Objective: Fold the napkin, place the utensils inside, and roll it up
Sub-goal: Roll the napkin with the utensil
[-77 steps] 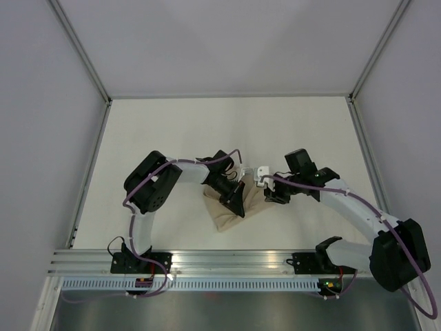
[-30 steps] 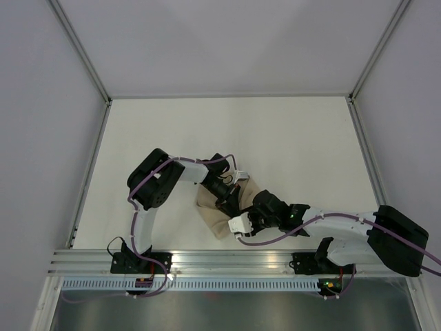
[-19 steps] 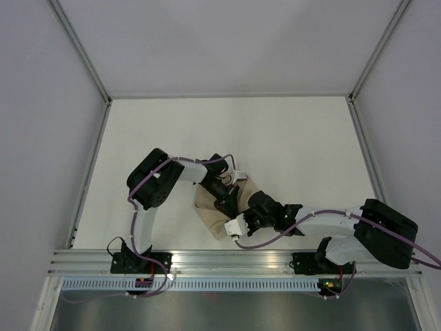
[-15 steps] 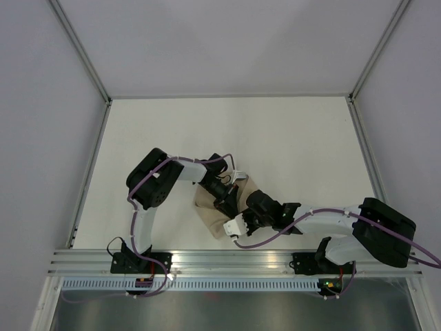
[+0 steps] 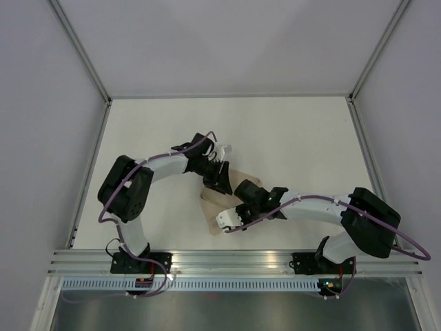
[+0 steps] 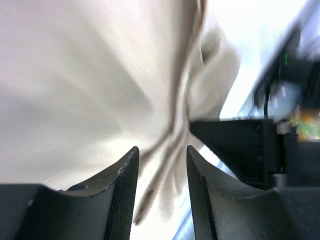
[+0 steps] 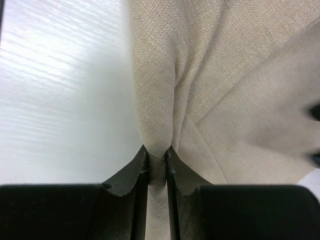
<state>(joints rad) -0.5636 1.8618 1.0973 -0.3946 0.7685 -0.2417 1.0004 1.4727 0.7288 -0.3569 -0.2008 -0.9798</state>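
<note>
The right pincer point(image 7: 156, 150) is clenched on the napkin point(image 7: 235, 75). A narrow upright fold of the tan cloth is squeezed between its two dark fingers point(image 7: 135, 175). The rest of the cloth spreads ahead of the tips and off to their right, in overlapping creased layers. To the left of the same tips lies bare white bench point(image 5: 296, 138), so the grip sits right at the cloth's edge.

The left pincer point(image 6: 160, 152) hovers close over the same cloth, and its view is blurred. Its fingers point(image 6: 125, 190) stand a little apart, with a dark crease of the napkin running through the gap. They do not nip the cloth but only frame it. Just ahead and to the right of them, the black body of the right pincer juts in. Its tip meets the cloth where several creases gather, so it crowds the space in front of the left fingers.

From above, the two pincers sit very near each other over the bunched napkin. The napkin lies on the bench between them and shows only in patches around them, since the dark wrists cover much of it. Purple cables point(image 5: 172, 157) loop along both arms. A ribbed metal rail point(image 5: 220, 260) runs along the near edge behind the arms, and pale grey walls point(image 5: 41, 138) close in the bench on three sides.
</note>
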